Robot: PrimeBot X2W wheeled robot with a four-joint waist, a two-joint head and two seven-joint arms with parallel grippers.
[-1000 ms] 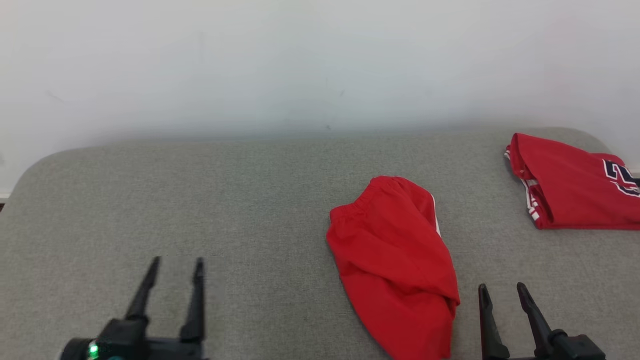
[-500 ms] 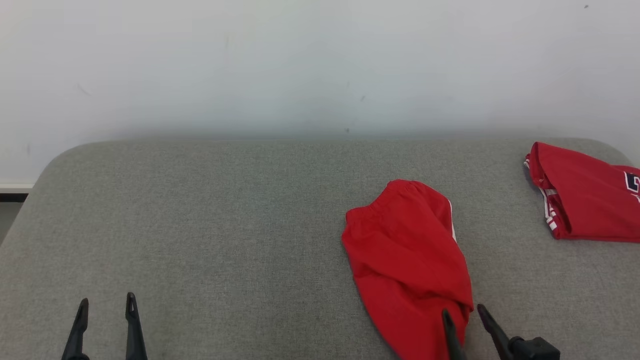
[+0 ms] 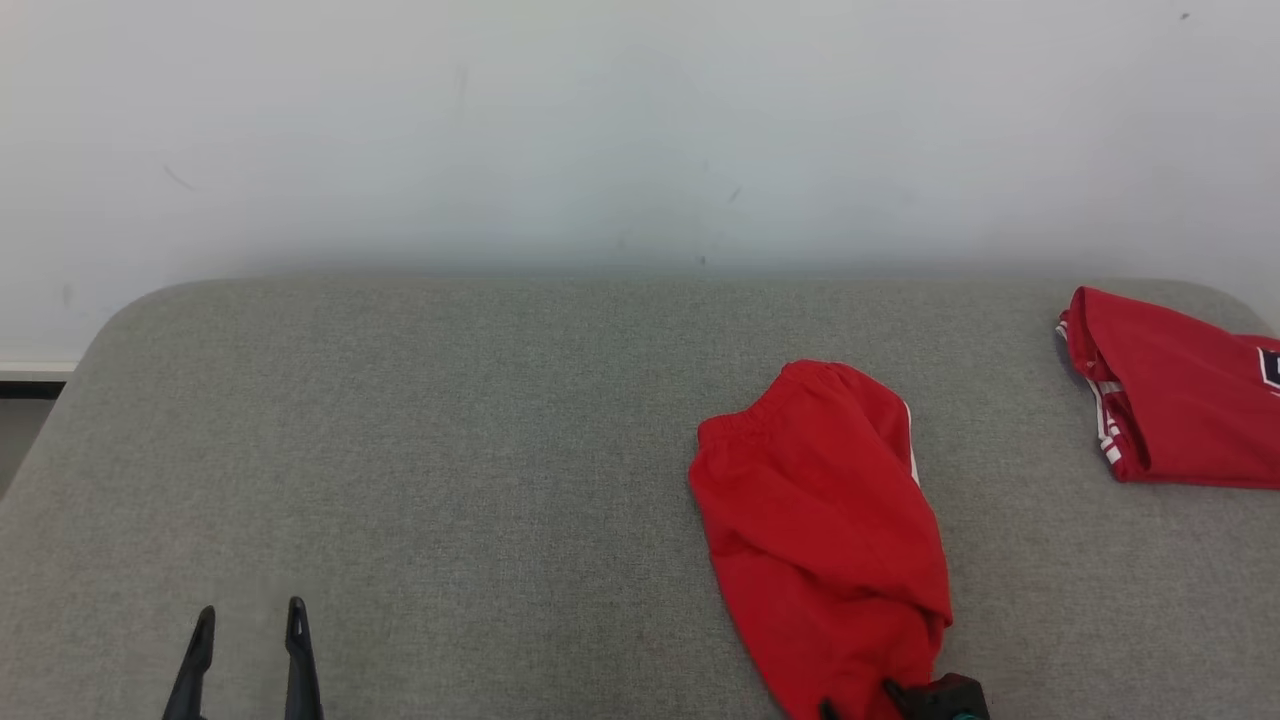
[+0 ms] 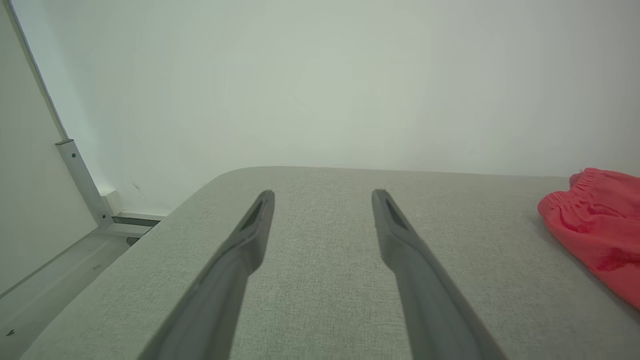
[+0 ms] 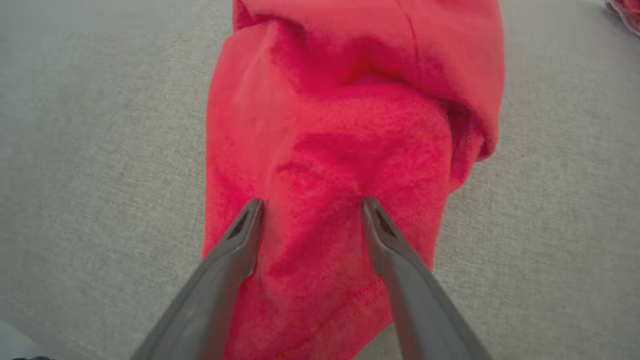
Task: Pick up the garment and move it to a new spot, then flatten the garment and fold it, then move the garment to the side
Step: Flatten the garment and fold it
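Two entries we log: right gripper [image 5: 312,201], spread, now over garment's [image 3: 820,500] near end, formerly beside it; left gripper [image 4: 323,192], spread.

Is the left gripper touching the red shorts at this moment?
Apart. The head view shows the left gripper at lower left and the red shorts right of centre, bare grey cushion between them.

Your right gripper [image 5: 312,201] is at the near end of the red garment [image 3: 820,500], fingers spread wide. Both tips are down on the cloth, which lies between them unpinched. Your left gripper [image 3: 250,608] is well to the left of the garment, apart from it, fingers parted and parallel, holding nothing and pointing away from you.
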